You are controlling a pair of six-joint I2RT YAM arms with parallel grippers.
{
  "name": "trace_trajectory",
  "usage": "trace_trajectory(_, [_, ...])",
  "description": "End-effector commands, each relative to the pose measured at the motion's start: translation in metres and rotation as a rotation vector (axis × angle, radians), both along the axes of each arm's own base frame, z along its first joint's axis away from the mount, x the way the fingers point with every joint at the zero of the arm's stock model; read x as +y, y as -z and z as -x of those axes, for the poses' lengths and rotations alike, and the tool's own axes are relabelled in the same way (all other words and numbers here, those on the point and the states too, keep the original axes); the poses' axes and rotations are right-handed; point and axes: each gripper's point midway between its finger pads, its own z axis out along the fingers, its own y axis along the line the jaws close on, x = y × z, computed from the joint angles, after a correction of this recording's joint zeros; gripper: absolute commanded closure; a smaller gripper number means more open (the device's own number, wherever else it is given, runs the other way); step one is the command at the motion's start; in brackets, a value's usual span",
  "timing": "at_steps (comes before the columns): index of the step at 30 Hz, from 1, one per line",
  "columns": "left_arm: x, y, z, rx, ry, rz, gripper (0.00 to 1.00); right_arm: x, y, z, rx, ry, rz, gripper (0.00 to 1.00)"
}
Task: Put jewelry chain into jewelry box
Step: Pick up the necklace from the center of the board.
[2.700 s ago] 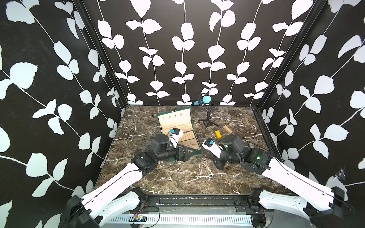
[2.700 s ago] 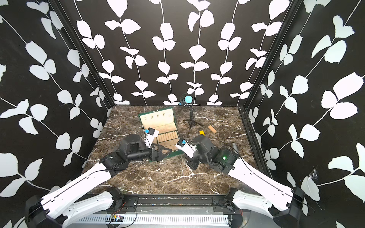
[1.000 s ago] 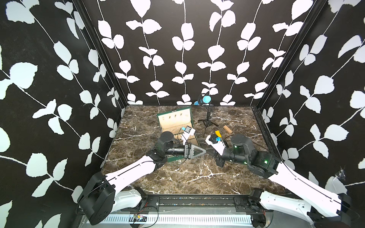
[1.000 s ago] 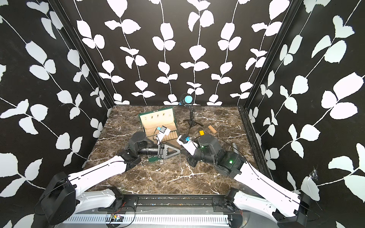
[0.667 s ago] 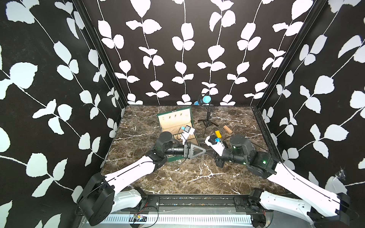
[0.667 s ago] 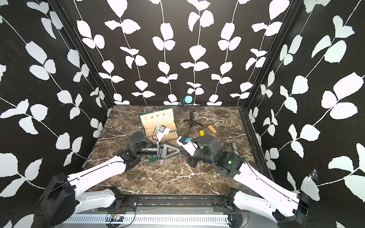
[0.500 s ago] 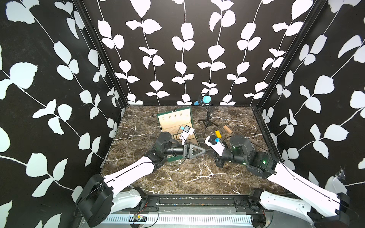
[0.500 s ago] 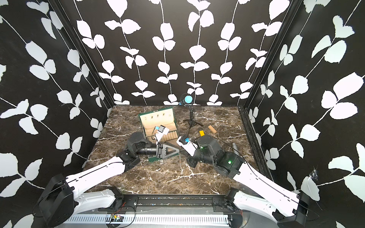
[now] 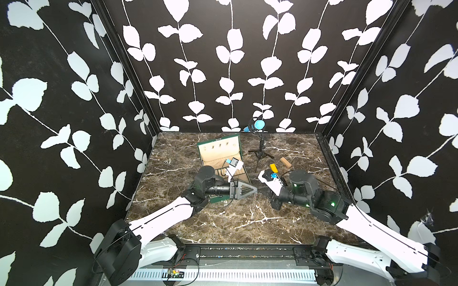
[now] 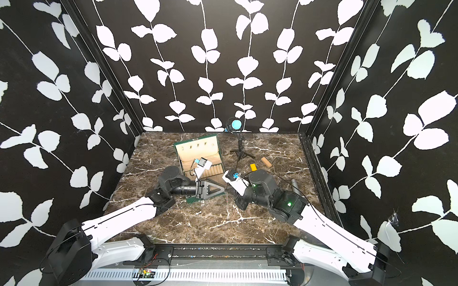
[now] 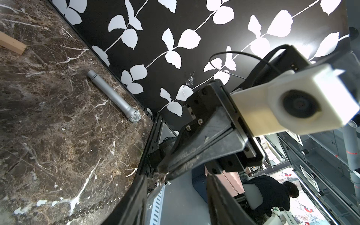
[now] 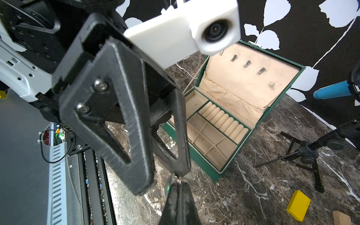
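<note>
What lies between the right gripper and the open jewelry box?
The left gripper, jaws open around the jewelry chain pinched in the shut right gripper. The right wrist view shows it in front of the jewelry box.

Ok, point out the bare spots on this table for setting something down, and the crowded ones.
Bare: the front marble ahead of the front rail; the strip between the jewelry box and the left wall; the back right corner. Crowded: mid-table, where the left gripper and right gripper meet at the jewelry chain, plus tripod, yellow block, wooden block.
</note>
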Motion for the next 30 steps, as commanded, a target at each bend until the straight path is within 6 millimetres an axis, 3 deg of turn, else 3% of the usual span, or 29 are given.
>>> trace_trajectory(1, [0.003,0.0,0.007,-0.027,0.014,0.004,0.51,0.002,-0.008,-0.001,-0.031,-0.002,-0.033,1.0])
trace_trajectory(30, [0.002,0.008,0.005,-0.016,0.012,-0.021,0.73,0.003,-0.007,-0.001,-0.029,-0.004,-0.035,1.0])
